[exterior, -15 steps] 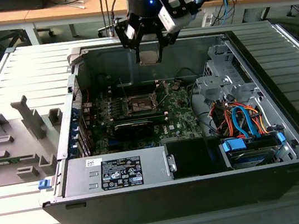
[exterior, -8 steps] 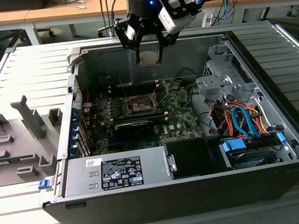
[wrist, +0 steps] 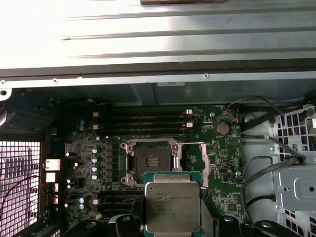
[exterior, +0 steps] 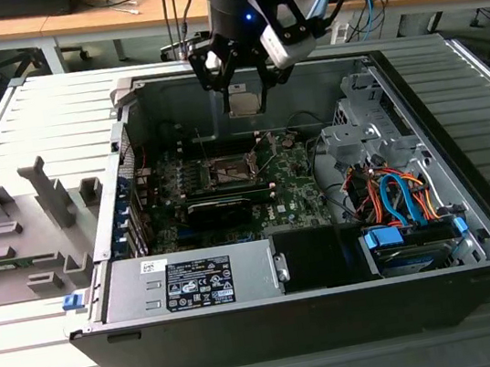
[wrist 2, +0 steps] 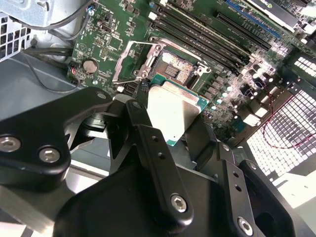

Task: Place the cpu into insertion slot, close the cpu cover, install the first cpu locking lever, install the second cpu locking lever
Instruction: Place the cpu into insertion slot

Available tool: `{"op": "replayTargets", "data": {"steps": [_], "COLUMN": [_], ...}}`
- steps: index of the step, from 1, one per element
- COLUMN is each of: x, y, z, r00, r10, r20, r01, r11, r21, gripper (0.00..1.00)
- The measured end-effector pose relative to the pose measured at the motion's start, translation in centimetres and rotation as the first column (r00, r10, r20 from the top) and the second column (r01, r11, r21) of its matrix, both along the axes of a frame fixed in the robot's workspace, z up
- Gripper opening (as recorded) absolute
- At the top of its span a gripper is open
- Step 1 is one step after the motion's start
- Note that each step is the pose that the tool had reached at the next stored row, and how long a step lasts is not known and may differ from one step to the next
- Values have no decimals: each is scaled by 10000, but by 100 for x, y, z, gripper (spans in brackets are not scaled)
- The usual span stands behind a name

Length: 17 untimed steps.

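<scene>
End effector (exterior: 244, 97) is clamped on the cpu (wrist: 173, 206), which is held up in the air near the open insertion slot (wrist: 153, 162).

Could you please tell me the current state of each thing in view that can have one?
gripper: shut on the cpu.
cpu: held clear of the insertion slot, not seated.
insertion slot: empty, uncovered.
cpu cover: swung open.
computer case: open, inside exposed.
</scene>
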<state>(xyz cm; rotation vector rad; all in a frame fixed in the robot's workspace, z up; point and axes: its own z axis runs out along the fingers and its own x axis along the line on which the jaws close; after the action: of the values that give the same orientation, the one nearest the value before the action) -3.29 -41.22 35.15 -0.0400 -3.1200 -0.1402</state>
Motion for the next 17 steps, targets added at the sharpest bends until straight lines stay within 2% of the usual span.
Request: {"op": "replayTargets", "data": {"steps": [17], "x": [-12], "y": [0], "z": [-45], "r00": [10000], "r10": [0], "r20": [0], "r01": [0], "r11": [10000], "r21": [-1], "gripper": [54]}}
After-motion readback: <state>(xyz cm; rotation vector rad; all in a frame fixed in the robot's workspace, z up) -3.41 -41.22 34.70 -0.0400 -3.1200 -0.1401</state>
